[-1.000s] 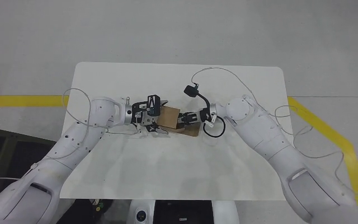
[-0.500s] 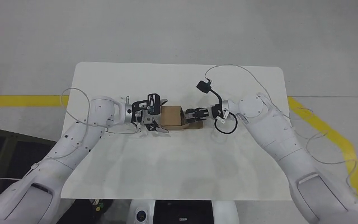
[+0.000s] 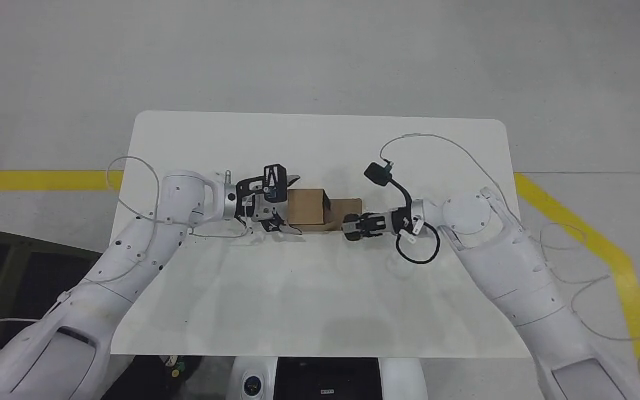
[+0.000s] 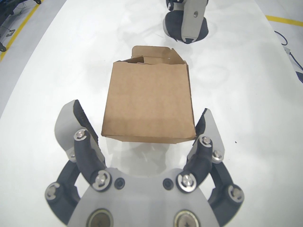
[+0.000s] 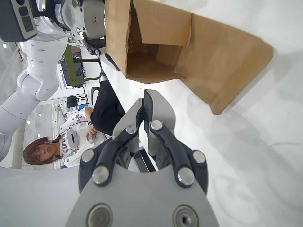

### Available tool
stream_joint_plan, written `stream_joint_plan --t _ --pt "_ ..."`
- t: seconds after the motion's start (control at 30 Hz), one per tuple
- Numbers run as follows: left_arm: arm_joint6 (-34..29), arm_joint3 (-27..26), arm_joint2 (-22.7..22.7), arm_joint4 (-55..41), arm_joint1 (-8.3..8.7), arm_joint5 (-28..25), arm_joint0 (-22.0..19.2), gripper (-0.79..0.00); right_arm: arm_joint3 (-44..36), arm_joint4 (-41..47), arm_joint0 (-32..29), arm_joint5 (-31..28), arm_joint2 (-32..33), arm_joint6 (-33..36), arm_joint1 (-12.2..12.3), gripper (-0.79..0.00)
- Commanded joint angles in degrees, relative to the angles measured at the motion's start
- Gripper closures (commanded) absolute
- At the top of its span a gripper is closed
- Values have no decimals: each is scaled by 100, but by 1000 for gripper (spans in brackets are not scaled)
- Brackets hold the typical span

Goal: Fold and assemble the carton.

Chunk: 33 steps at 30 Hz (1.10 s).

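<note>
White desk (image 3: 200, 300), carrying one item.

Brown carton (image 3: 308, 209) lies on its side between the two arms. It is already squared into a tube. The end in front of the left end effector (image 4: 140, 114) looks shut. The mouth faces the right end effector (image 5: 144, 100) and gapes open.

Long flap (image 5: 225, 72) lies flat on the desk, running out from the mouth and beside the right end effector. Short flap (image 5: 163, 24) is bent part-way into the mouth.

Left end effector: fingers spread, straddling the carton's near end. One pad is at the corner and the other stands just clear. It is not clamping.

Right end effector: fingers pressed together, holding nothing. The tip is just short of the mouth's lower edge and apart from the card.

Judgement: the body is formed and the step in hand is closing the open mouth. The next move likely calls for the left end effector to brace or grip its end so the carton cannot slide. The right tip would then push the short flap fully in, get under the long flap and swing it up over the mouth. The risk is the carton skating on the desk.
</note>
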Motion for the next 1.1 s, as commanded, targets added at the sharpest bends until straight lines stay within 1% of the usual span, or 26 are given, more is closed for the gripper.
stream_joint_plan --t 0.0,0.13,0.47,0.8,1.07 --pt "-20 -8 -12 -9 -6 -9 1 -785 30 -7 -29 16 -20 -101 -6 0" --pt "-37 -38 -40 -20 -12 -42 19 -785 182 35 34 13 -89 -358 -51 0" --pt "-49 -107 -66 21 -16 -78 78 -785 803 185 520 -234 -509 -524 -258 0" --pt "-60 -119 -52 13 -13 -78 92 -785 1634 444 1152 -721 -1095 -560 -602 0" --pt "-70 -133 -39 22 -10 -78 94 -785 2254 818 1451 -1118 -1500 -537 -910 0"
